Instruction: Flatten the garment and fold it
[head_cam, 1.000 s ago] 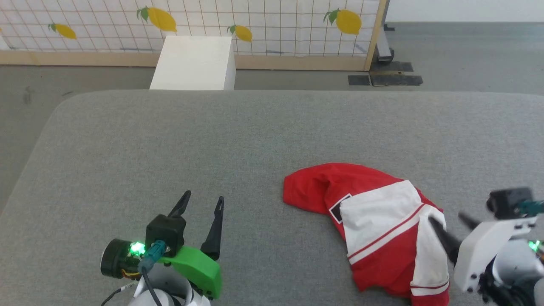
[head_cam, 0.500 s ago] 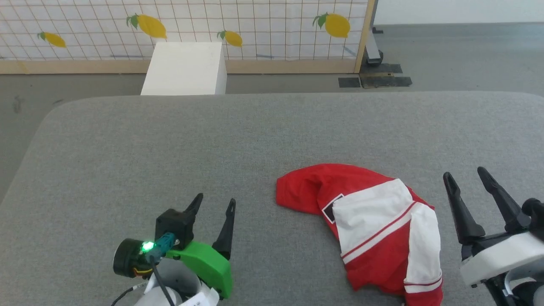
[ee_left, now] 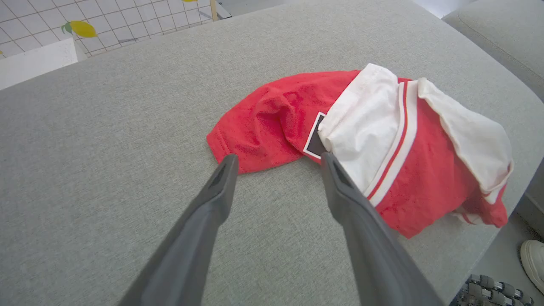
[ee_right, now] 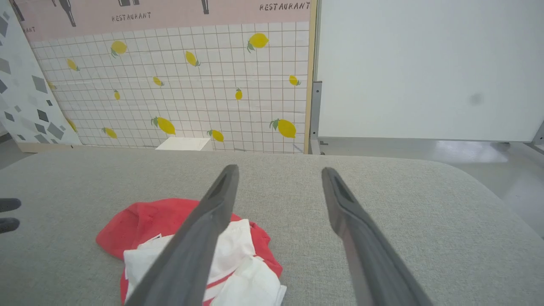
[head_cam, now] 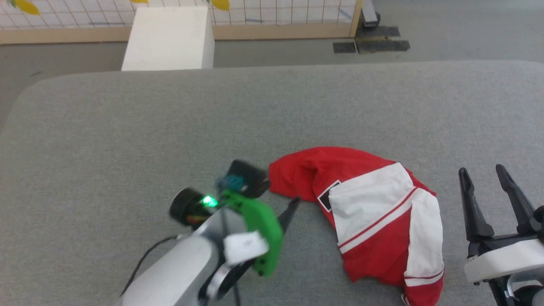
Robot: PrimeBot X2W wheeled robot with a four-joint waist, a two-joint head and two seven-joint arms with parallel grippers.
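Lying bunched, the garment [head_cam: 374,257] reaches the edge of the cushion [head_cam: 127,127].

The word "RESTAURANT" stands in dark capitals on the pink band [ee_right: 170,17] topping the lemon-patterned tiled wall panel [ee_right: 191,93]. It reads twice in the right wrist view, and a third copy at the left is cut to "ANT". The black white-outlined patch [ee_left: 315,142] on the red and white jersey [ee_left: 272,114] cannot be read.

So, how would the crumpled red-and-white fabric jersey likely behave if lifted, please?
Probably floppy: the jersey lies in soft folds, so it should drape. Likely light, being thin cloth. Pushed, it may bunch on the grey upholstery.
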